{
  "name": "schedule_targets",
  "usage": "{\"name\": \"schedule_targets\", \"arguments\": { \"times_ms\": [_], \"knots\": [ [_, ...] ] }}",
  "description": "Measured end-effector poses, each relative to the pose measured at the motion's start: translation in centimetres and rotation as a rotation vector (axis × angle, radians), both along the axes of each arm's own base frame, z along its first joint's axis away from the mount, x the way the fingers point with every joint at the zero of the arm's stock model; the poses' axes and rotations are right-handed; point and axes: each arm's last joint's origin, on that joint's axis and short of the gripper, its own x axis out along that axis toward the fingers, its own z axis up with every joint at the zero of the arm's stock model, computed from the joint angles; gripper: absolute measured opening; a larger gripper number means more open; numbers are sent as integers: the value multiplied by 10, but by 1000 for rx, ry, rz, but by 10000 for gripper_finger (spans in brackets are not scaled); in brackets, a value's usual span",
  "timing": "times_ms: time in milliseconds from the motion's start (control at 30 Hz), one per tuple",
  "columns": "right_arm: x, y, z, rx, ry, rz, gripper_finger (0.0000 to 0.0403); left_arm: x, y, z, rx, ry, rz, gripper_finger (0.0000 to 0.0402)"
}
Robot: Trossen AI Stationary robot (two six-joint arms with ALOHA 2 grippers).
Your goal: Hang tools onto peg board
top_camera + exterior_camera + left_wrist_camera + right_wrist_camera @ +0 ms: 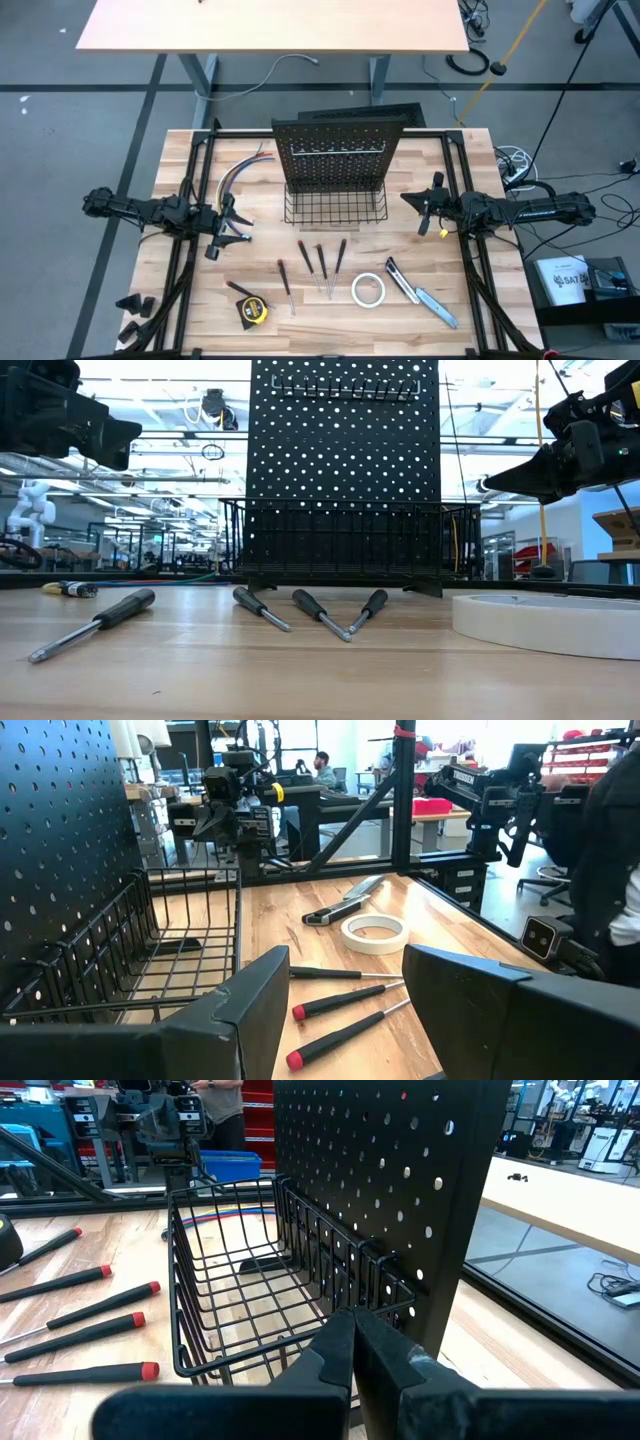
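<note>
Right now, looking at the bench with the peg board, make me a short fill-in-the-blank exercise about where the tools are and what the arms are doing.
1. The wire basket at the foot of the peg board holds ____ tools.
2. The white tape roll lies between the screwdrivers and the ____.
3. The right end effector has its fingers ____.
4. The left end effector is open and holds ____.

Missing words: no; utility knife; shut; nothing

Bright, even light comes from above, so my table point(300, 300) has only soft, faint shadows. Looking level across it, the far windows glow white behind the dark peg board point(345, 460). The near wood looks blurry there. My 2 left fingers point(250, 1010) look soft and big up close.
</note>
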Motion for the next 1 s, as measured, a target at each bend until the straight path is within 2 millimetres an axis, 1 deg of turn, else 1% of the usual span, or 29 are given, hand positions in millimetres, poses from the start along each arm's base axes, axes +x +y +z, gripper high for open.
{"name": "schedule_targets", "arguments": {
  "times_ms": [433,567,667,733,833,900,1000],
  "knots": [
    [0,0,0,3,-3,0,0,0,0,0,0,0,0,203],
    [0,0,0,56,-27,-5,0,0,0,0,0,-2,0,203],
    [0,0,3,74,-65,-10,0,0,0,2,84,-43,5,203],
    [0,0,5,48,-68,-7,0,0,0,4,108,-63,7,203],
    [0,0,7,-7,-69,-3,0,0,0,9,49,-102,11,203],
    [0,0,7,-11,-68,-2,0,-1,0,13,-16,-131,10,203],
    [0,0,7,11,-79,-3,0,-2,1,22,-56,-223,9,203]
  ]
}}
